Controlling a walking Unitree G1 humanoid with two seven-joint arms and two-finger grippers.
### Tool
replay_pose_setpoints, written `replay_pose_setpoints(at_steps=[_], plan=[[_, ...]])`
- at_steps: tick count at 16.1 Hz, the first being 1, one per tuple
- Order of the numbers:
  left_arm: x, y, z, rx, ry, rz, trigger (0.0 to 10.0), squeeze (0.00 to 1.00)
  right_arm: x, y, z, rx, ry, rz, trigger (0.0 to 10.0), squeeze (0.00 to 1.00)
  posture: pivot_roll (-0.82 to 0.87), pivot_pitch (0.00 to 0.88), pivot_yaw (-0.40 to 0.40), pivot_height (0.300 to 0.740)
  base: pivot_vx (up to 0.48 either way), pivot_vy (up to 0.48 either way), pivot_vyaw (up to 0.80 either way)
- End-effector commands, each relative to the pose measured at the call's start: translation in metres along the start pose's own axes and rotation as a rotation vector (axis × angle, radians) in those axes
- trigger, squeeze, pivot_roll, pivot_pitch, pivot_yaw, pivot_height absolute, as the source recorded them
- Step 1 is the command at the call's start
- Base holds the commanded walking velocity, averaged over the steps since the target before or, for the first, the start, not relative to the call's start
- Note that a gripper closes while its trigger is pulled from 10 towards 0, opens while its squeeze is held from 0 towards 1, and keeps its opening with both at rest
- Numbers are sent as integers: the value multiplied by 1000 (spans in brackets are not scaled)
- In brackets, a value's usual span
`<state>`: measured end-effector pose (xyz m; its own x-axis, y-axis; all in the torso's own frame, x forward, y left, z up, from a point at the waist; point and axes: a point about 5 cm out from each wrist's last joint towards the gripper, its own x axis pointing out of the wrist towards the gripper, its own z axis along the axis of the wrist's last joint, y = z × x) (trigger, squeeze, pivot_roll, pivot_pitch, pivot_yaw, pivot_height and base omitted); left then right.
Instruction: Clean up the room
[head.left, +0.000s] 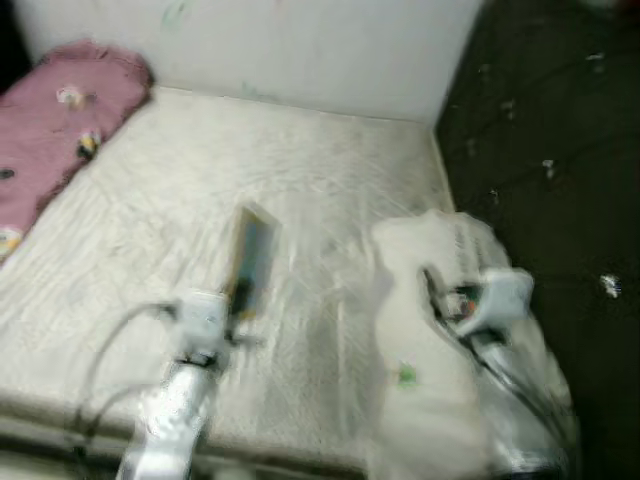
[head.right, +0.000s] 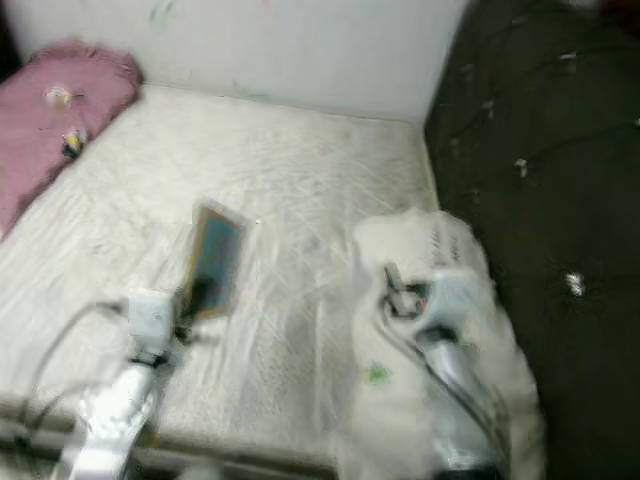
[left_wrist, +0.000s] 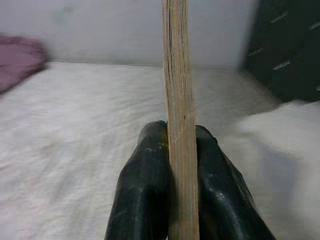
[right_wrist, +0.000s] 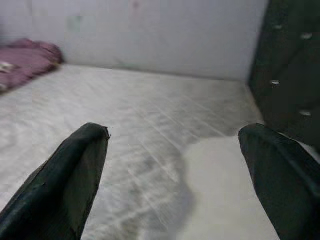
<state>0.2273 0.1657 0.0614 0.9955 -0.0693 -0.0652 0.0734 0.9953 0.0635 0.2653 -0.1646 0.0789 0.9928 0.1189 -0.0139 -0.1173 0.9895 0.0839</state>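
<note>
the left end effector (left_wrist: 181, 165) is clamped on the lower edge of a thin flat book (head.left: 250, 262), holding it upright on edge above the bare mattress (head.left: 300, 180); the left wrist view shows its pale page edge pinched between the two black fingers (left_wrist: 145, 185). the book looks light and stiff enough to stay straight from one end, though its cover may be smooth, so a grip near the spine or low on the edge, as it is now, seems the safest hold. the right end effector (right_wrist: 175, 165) is spread wide and holds nothing, hovering over a white pillow that lies at the mattress's right side; the bag looks soft, light and slippery, best pinched at a bunched fold. counted: one book, one white pillow, one pink pillow (head.left: 60, 120) at the far left by the wall.
</note>
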Motion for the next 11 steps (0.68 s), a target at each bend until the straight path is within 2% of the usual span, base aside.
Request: replay_pose_setpoints(at_steps=[1, 10, 11], plan=[[4, -12, 9, -6, -46, -33, 10000, 0, -9, -19, -4, -29, 28, -59, 10000, 0, 19, 10, -61, 740, 0, 0, 0], [0, -11, 7, -30, -17, -20, 10000, 0, -10, -21, -3, -40, 36, -60, 10000, 0, 22, 25, -66, 740, 0, 0, 0], [0, -11, 7, -38, -15, -21, 10000, 0, -10, -20, -4, -42, 39, -58, 10000, 0, 20, 31, -68, 740, 0, 0, -544]])
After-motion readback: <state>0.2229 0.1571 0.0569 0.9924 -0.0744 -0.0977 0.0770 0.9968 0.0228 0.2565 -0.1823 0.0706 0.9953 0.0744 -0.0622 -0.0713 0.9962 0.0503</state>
